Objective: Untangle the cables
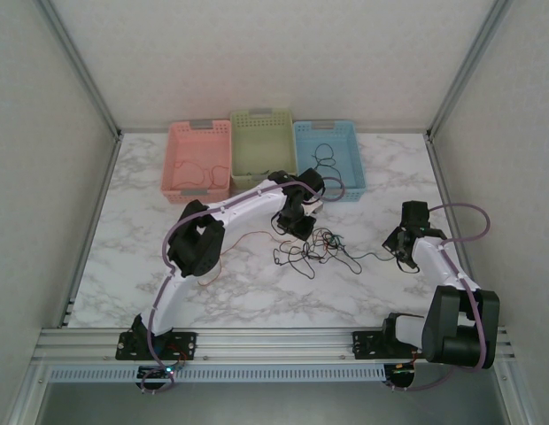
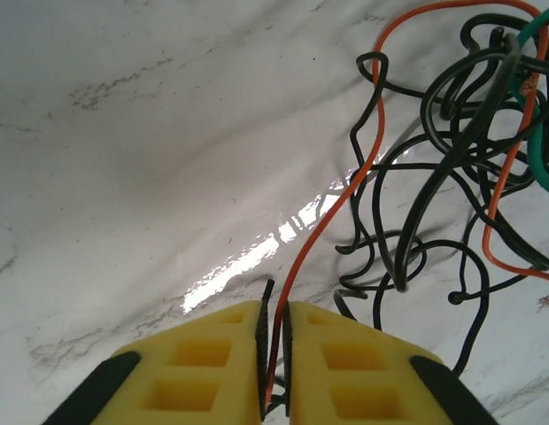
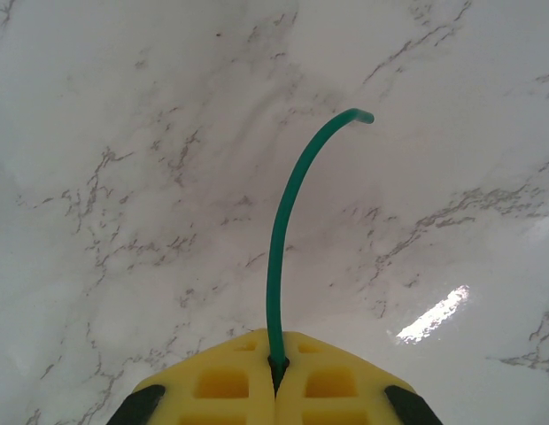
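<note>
The cables (image 1: 314,248) lie in a tangle on the marble table (image 1: 257,292), between my two grippers. My left gripper (image 1: 301,228) sits at the tangle's left edge. In the left wrist view its yellow jaws (image 2: 274,310) are shut on a red-orange cable (image 2: 345,190), which runs up into a knot of black cables (image 2: 416,221) with a green cable (image 2: 545,168) at the right. My right gripper (image 1: 397,248) is to the right of the tangle. In its wrist view the right gripper (image 3: 276,354) is shut on a green cable (image 3: 283,221), whose free end curves up above the table.
Three baskets stand in a row at the back: pink (image 1: 199,159), green (image 1: 263,142) and blue (image 1: 328,155). A black cable (image 1: 323,158) lies in the blue one. A red-orange strand (image 1: 226,261) trails under the left arm. Walls close in both sides.
</note>
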Controlling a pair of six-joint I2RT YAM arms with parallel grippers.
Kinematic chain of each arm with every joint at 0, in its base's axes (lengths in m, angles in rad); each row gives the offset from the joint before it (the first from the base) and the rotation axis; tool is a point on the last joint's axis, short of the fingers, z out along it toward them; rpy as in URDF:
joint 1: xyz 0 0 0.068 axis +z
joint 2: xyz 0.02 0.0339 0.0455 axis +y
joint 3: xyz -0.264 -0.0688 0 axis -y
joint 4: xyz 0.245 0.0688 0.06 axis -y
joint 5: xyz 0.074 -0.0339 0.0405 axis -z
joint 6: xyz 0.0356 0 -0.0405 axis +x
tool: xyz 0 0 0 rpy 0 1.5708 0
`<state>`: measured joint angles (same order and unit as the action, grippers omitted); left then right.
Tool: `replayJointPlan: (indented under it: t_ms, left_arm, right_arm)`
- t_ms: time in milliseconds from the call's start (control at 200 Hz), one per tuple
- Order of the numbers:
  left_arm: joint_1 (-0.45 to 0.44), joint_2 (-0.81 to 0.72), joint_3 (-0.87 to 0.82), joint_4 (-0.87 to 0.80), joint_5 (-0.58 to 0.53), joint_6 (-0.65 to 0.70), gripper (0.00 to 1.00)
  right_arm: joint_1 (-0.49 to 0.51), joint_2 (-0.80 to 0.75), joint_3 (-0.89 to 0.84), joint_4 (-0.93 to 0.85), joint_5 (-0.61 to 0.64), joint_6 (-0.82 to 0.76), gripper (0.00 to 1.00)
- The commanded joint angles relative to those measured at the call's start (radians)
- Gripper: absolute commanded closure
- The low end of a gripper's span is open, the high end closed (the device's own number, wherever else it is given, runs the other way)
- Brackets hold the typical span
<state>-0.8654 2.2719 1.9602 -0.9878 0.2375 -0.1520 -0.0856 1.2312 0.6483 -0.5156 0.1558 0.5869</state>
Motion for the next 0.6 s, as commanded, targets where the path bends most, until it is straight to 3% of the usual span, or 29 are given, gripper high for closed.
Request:
replayJointPlan:
  t_ms: [0, 155, 395, 596]
  left_arm:
    - [0.012, -0.046, -0.02, -0.003, -0.026, -0.012, 0.97]
    - [0.014, -0.176, -0.069, 0.038, -0.082, -0.062, 1.0]
    - [0.05, -0.542, -0.226, 0.102, -0.201, -0.141, 1.0]
    - [0.222, -0.868, -0.367, 0.075, -0.246, -0.188, 1.0]
  right_arm:
    - [-0.006, -0.015, -0.013, 0.0, -0.002, -0.01, 1.0]
    - [-0.005, -0.016, -0.013, 0.002, -0.003, -0.009, 1.0]
    - [-0.005, -0.015, -0.012, -0.004, 0.011, -0.009, 1.0]
    - [-0.005, -0.012, -0.012, -0.007, 0.014, -0.01, 1.0]
